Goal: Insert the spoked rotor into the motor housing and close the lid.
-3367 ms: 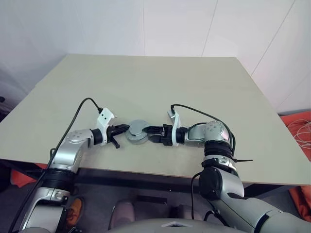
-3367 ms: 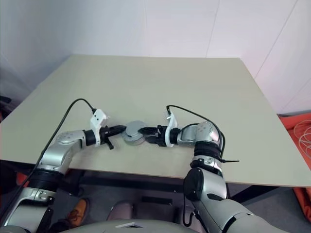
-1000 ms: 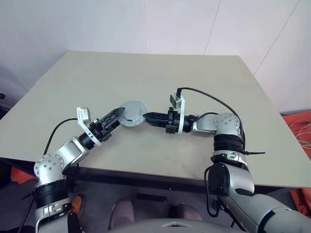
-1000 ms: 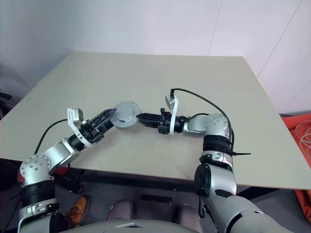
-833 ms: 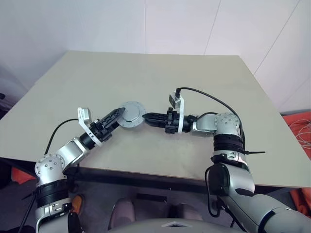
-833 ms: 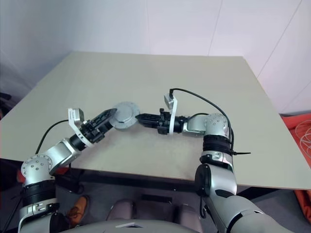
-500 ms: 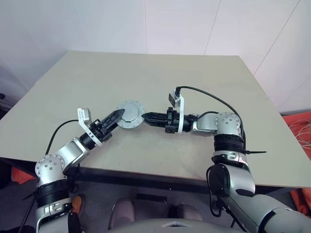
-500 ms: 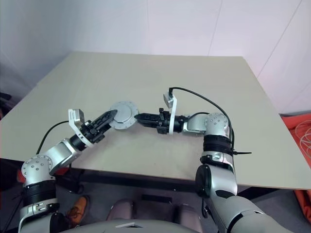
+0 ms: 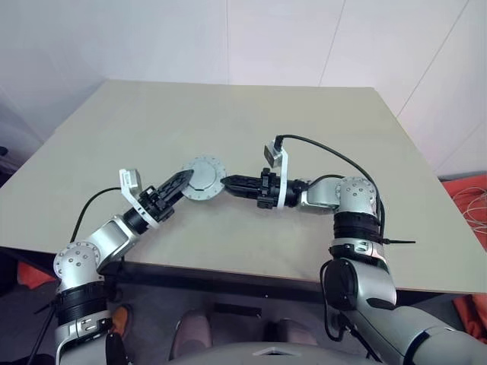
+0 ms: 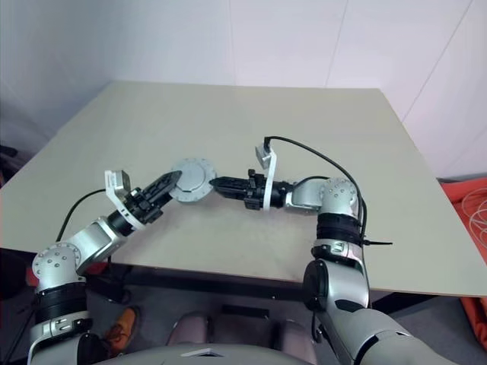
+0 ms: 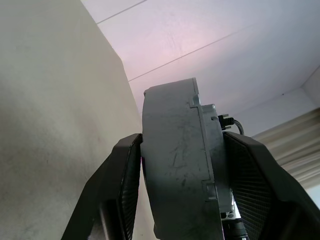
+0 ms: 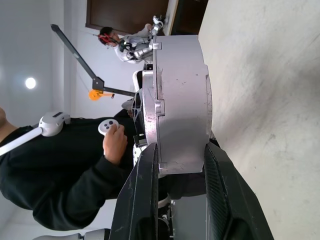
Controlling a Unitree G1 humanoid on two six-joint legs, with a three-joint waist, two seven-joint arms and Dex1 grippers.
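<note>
Both tools [image 9: 185,179] clamped on motor housing [image 9: 202,179]

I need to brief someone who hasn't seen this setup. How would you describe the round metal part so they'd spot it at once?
Start at the beige table. Near its front edge the robot's two arms meet, and the left gripper and right gripper clamp a round grey metal disc between them, one from each side. It is the sole loose item there, thick like a puck, with small tabs around its rim.

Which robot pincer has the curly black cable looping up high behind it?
The right pincer, gripping the round grey metal motor. Its black cable arches over the arm; the left pincer has a cable hanging low.
</note>
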